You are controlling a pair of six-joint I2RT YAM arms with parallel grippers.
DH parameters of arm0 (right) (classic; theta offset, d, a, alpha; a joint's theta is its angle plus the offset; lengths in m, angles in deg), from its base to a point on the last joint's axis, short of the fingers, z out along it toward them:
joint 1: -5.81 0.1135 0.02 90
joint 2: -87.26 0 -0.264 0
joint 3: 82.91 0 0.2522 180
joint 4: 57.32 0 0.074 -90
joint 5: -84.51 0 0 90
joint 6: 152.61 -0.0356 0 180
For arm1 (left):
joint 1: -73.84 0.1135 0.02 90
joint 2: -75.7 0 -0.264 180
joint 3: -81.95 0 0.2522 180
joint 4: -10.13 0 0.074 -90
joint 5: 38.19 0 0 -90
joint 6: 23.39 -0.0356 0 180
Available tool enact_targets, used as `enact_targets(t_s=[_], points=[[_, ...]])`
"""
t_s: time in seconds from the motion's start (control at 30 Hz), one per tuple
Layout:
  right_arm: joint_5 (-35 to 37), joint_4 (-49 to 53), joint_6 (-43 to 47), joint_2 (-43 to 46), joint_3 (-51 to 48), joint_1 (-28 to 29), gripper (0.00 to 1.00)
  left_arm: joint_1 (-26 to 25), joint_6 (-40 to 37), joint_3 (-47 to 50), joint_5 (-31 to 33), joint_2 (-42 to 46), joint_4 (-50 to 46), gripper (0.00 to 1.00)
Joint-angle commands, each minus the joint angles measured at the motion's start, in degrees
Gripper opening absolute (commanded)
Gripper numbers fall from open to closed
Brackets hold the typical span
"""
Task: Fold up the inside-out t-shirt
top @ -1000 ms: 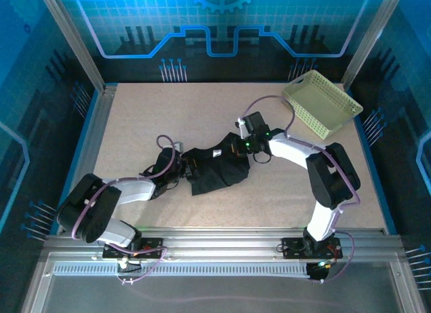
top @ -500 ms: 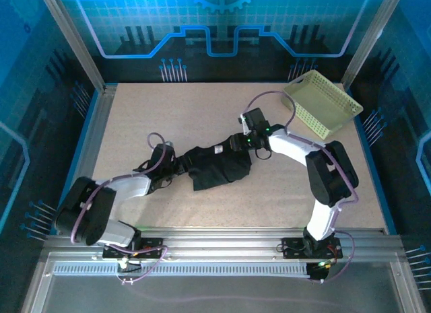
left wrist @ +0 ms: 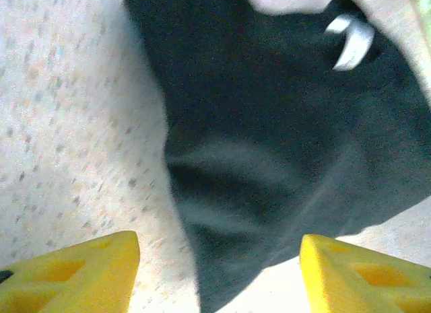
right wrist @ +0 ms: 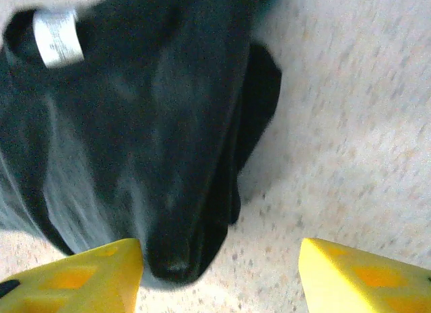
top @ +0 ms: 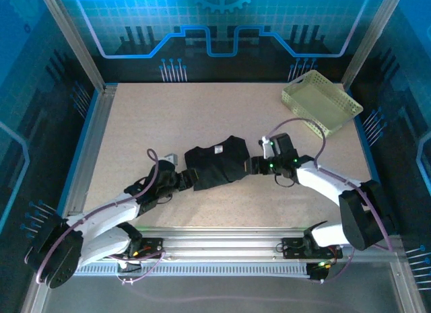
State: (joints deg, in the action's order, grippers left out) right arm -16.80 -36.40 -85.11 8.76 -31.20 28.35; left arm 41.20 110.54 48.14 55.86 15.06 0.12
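From above: black t-shirt (top: 217, 166) bunched into a compact heap on the speckled surface (top: 202, 118), directly between the left gripper (top: 185, 180) and the right gripper (top: 254, 166), one at each end of it. Pale yellow-green lattice basket (top: 322, 103) well beyond the right gripper, toward the far right corner, apart from the cloth. Small pale neck tag (top: 218, 149) on the far edge of the heap.

Closer in, from the left wrist: yellow fingers (left wrist: 81, 276) spread wide, nothing pinched. Pointed lower edge of the shirt reaching down into the gap between them. Bare surface ahead of the finger at the view's left, dark cloth ahead of the other. Tag curled up as a white loop, ahead and to the right. Soft ridges across the fabric, blurred.

From the right wrist: fingers (right wrist: 367, 279) likewise held apart, gripping nothing. Thick rolled fold of cloth ending just by the finger at the view's left, bare surface ahead of the other. Tag lying flat, far ahead to the left. Layers stacked, with a flap poking out sideways beneath the fold. Stitching too blurred to tell.
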Motion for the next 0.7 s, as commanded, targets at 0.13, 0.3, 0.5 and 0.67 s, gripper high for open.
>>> enact_targets(t_s=[0.13, 0.3, 0.5, 0.67], points=[[-4.45, -14.06, -1.25, -3.17, -2.95, 2.21, 0.6, -1.11, 0.7, 2.29, -2.66, -7.05, 13.34, 0.63], [0.61, -15.66, -1.11, -6.26, -1.4, 6.71, 0.54, -1.15, 0.05, 2.35, -4.7, -11.09, 19.25, 0.59], [2.44, -15.31, -1.48, -6.93, -1.52, 8.96, 0.41, -1.11, -0.65, 1.99, -6.18, -13.98, 20.4, 0.44], [2.19, -14.31, -1.72, -4.99, -2.95, 9.18, 0.3, -1.07, -2.3, 2.53, -3.84, -11.74, 16.54, 0.27]])
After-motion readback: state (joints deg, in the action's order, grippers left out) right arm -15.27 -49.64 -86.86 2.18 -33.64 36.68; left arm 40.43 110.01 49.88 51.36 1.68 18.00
